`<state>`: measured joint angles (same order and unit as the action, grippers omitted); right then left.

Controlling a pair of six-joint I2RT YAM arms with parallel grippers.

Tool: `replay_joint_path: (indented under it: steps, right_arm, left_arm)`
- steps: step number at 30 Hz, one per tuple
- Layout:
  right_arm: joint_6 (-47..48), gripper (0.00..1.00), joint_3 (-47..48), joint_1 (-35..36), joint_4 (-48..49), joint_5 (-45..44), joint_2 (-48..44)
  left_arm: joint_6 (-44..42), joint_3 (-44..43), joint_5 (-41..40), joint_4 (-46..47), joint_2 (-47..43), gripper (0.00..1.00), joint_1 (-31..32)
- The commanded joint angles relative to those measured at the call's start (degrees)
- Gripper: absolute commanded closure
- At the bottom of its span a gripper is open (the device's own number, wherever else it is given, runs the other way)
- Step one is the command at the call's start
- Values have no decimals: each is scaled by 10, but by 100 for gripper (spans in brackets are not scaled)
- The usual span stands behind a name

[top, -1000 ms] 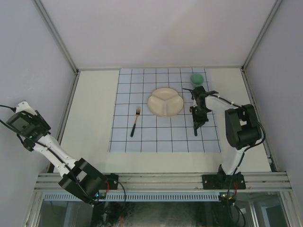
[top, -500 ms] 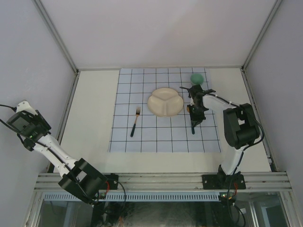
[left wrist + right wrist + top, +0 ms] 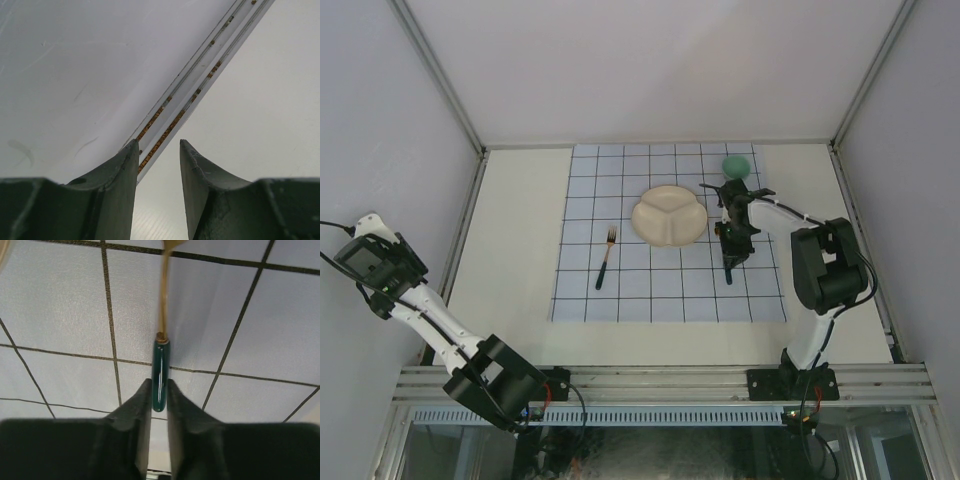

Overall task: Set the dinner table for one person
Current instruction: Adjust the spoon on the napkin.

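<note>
One cream-white surface (image 3: 515, 235) fills the floor of the enclosure, running from the arm bases to the back wall. A pale-blue cloth (image 3: 660, 290) with dark grid lines lies across its middle. On the cloth sit a round divided plate (image 3: 669, 216), a fork (image 3: 605, 258) to the plate's left, and a green cup (image 3: 736, 166) at the far right corner.

Just right of the plate, the right tool (image 3: 159, 387) points down over the cloth, opening around the dark green handle of a utensil (image 3: 160, 372). The utensil's golden shaft runs away from the fingers. Whether it touches the cloth cannot be told.

The left tool (image 3: 157, 150) is far off at the left wall, above the surface's edge. Its fingers stand apart with nothing between them, facing the wall and a metal rail (image 3: 200, 85).
</note>
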<state>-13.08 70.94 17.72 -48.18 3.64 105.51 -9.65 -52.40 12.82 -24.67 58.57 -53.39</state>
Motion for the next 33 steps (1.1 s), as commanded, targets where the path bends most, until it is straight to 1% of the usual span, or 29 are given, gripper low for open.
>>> replay_joint_path:
  steps: [1,2,4,5,6,7,9,12,13,14,15,17,19,21,23,25,27,31,33]
  right_arm:
    - [-3,67,10,3,1,2,-21]
    - [-3,59,10,4,0,3,-29]
    - [-5,28,9,5,-1,-4,-47]
    - [-5,23,8,6,0,-6,-60]
    - [-5,15,7,6,0,-9,-72]
    - [-3,13,7,4,-1,-13,-84]
    - [0,11,7,4,1,-32,-112]
    - [17,11,4,-6,7,-70,-181]
    - [30,10,2,-12,10,-90,-211]
    - [48,7,-1,-17,15,-118,-259]
    - [59,2,-19,-25,23,-153,-297]
    - [90,0,-57,-52,54,-220,-381]
    - [119,0,-96,-78,76,-278,-459]
    - [144,0,-130,-109,97,-299,-523]
    - [146,0,-141,-134,97,-295,-560]
    - [140,0,-150,-160,91,-260,-574]
    - [128,0,-163,-183,82,-217,-565]
    - [98,0,-197,-221,95,-187,-520]
    - [102,0,-200,-223,100,-185,-496]
  left_arm:
    - [-5,-18,11,9,-5,57,4]
    - [-6,-19,11,8,-6,57,4]
    - [-5,-17,12,9,-7,57,5]
    - [-5,-16,14,9,-7,57,4]
    - [-4,-14,19,9,-9,57,5]
    - [-2,-12,23,9,-8,57,6]
    - [-1,-9,30,4,-10,57,15]
    - [-4,7,32,-7,-25,56,55]
    - [-7,16,30,-9,-33,56,77]
    - [-8,26,28,-9,-43,56,100]
    - [-8,38,29,-9,-52,56,132]
    - [-3,56,23,-8,-64,54,184]
    - [-1,62,-1,-21,-57,53,245]
    - [-2,62,-12,-39,-43,53,288]
    - [-9,55,-9,-62,-25,53,324]
    - [-9,44,-14,-74,-6,53,358]
    - [-4,30,-17,-84,14,53,402]
    - [0,16,-51,-99,66,53,524]
    - [0,13,-79,-100,95,53,584]
